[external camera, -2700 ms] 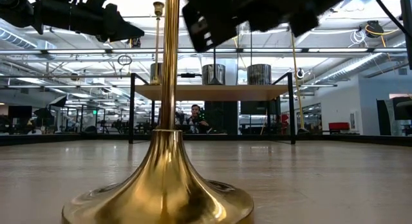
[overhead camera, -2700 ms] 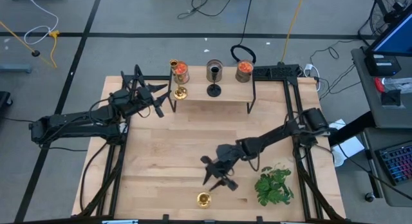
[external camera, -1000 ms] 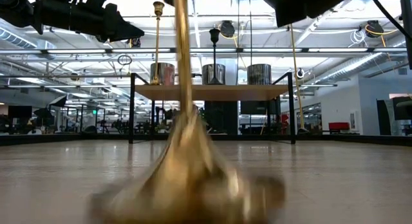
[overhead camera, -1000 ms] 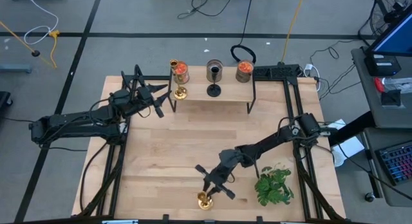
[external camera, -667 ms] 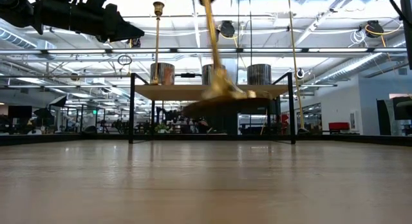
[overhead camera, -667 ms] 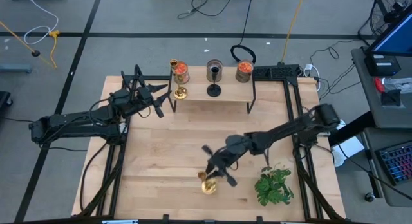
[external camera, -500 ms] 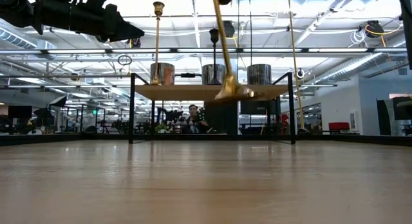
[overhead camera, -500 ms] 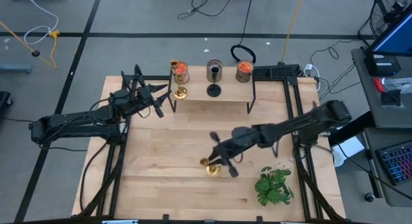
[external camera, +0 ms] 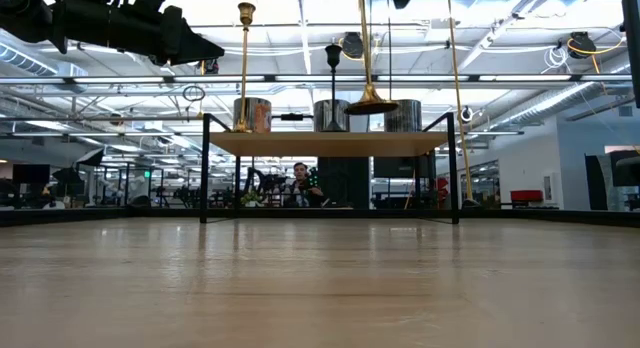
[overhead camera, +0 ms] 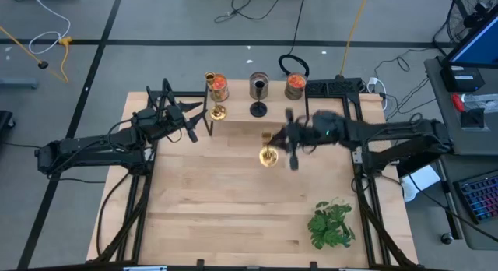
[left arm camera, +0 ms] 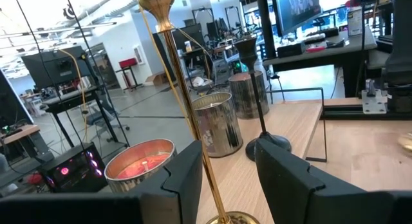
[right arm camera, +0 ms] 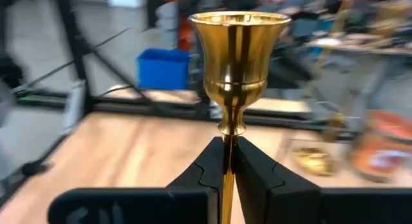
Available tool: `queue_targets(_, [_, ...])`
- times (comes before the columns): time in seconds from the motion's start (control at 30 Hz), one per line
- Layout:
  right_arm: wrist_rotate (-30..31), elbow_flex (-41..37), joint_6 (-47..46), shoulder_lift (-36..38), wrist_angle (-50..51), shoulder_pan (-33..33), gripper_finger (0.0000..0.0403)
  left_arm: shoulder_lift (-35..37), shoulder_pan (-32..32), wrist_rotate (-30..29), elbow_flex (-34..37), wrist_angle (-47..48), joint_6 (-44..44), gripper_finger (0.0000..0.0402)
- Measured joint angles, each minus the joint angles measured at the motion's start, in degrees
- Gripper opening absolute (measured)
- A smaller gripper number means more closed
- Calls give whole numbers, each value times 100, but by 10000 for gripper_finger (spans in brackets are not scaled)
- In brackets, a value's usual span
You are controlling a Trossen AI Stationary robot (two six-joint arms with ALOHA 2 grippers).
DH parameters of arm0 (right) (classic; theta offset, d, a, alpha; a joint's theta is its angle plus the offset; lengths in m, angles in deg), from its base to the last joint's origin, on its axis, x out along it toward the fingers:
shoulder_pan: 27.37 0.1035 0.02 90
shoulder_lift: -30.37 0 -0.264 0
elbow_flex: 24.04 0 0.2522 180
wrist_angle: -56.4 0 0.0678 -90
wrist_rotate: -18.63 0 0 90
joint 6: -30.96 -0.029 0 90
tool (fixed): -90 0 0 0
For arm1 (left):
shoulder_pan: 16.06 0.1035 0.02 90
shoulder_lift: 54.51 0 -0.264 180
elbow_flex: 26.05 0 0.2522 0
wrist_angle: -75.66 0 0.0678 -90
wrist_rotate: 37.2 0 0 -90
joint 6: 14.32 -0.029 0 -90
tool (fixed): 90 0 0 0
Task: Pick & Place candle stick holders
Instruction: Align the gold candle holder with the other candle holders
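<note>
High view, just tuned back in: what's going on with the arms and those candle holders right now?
The right pincer is shut on the stem of a shiny gold brass candle stick holder, carrying it in the air near the small wooden shelf. On that shelf stand a second gold holder, a black stemmed holder and three metal tins. The left pincer waits, open, beside the second gold holder.

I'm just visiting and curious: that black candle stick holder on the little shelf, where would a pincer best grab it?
Probably on the thin stem of the black candle stick holder, above its flared base, coming in level from the open table side. It stands upright, and a tin sits close behind it, so the front is freer. The right pincer holds the gold holder by its stem too.
</note>
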Motion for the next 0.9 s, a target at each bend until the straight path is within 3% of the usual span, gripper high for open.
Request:
queue_targets(0.27, [52,0,207,399,64,-1202,17,1,1,0,0,0,2,150])
queue_targets(0.43, [858,0,300,466,64,-1744,17,2,2,0,0,0,2,150])
queue_targets(0.57, [1071,0,318,463,79,-2140,17,0,0,-1,0,0,4,150])
queue_targets(0.9, [1060,0,-135,316,289,-2486,17,0,1,-2,0,0,9,150])
